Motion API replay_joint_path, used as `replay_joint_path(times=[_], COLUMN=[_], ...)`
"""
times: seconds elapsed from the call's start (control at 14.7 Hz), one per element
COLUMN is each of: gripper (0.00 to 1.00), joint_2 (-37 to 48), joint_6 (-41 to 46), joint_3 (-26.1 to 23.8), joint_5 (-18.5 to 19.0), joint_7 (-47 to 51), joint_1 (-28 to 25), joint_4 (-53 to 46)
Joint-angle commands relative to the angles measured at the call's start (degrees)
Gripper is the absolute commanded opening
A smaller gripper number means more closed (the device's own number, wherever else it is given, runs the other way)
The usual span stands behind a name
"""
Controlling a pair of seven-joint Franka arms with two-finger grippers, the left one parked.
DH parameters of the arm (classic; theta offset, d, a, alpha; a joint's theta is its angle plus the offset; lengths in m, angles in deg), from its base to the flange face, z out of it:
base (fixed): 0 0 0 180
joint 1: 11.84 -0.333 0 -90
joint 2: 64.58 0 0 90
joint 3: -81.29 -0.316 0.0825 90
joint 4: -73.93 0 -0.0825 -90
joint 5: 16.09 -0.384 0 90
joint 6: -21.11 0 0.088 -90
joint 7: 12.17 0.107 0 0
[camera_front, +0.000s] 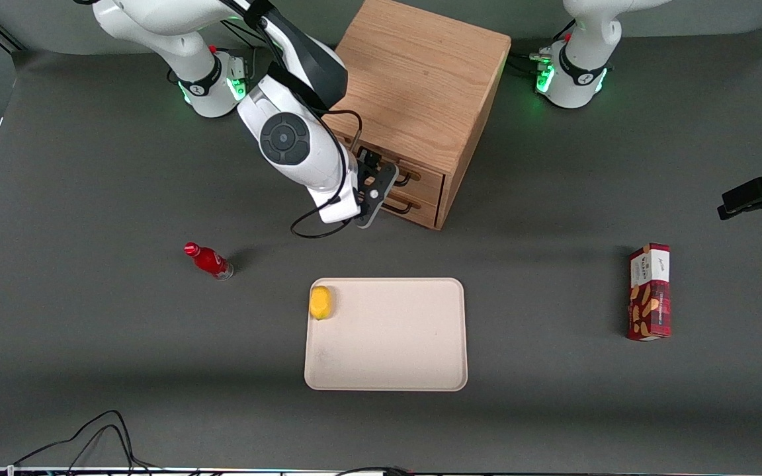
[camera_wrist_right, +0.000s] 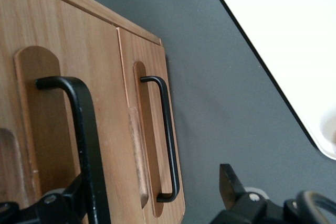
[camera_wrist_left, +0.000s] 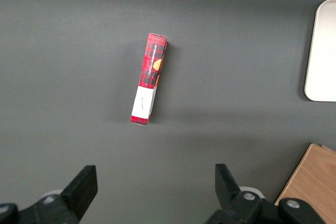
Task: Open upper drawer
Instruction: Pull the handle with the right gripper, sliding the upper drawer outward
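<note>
Two drawers sit in the front of the light oak cabinet (camera_front: pixel 421 86), and I have the gripper (camera_front: pixel 374 192) right up against them, reaching in from the working arm's end of the table. The upper drawer (camera_front: pixel 424 180) is the top one of the pair, its wooden front flush with the cabinet face and level with the lower drawer (camera_front: pixel 417 210) beneath it, so I read it as closed.

From the right wrist camera I see the upper drawer's handle (camera_wrist_right: pixel 79 140), a thin black bar standing off a rounded recess in the wood, lying between the gripper's two fingers (camera_wrist_right: pixel 231 184). The fingers are spread wide, one on either side of the bar, and neither looks pressed against it; they have hold of nothing. The lower drawer's handle (camera_wrist_right: pixel 165 135) shows beside it, a matching black bar in its own recess, untouched.

On the dark grey table (camera_front: pixel 90 363), nearer the front camera than the cabinet, lies a beige tray (camera_front: pixel 387 337) with a yellow fruit (camera_front: pixel 320 302) resting in one corner. A small red bottle (camera_front: pixel 208 260) stands upright toward the working arm's end, well apart from the tray. A red snack box (camera_front: pixel 649 291) lies toward the parked arm's end of the table.
</note>
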Motion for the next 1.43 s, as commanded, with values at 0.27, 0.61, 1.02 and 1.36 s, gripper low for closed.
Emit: replay_joint_path(times=[0.27, 0.61, 1.02, 1.36], gripper=[1.00, 1.00, 1.00, 1.00], joint_2=[-0.54, -2.38, -3.44, -4.76], joint_6=[-1.78, -2.13, -2.05, -2.04], joint_3=[0.81, 1.08, 1.08, 1.16], joint_5=[2.84, 4.42, 4.42, 4.51], joint_7=[-1.26, -1.35, -3.28, -5.22], joint_1=[0.89, 1.77, 3.35, 4.23], joint_4=[-0.64, -3.36, -5.04, -6.88])
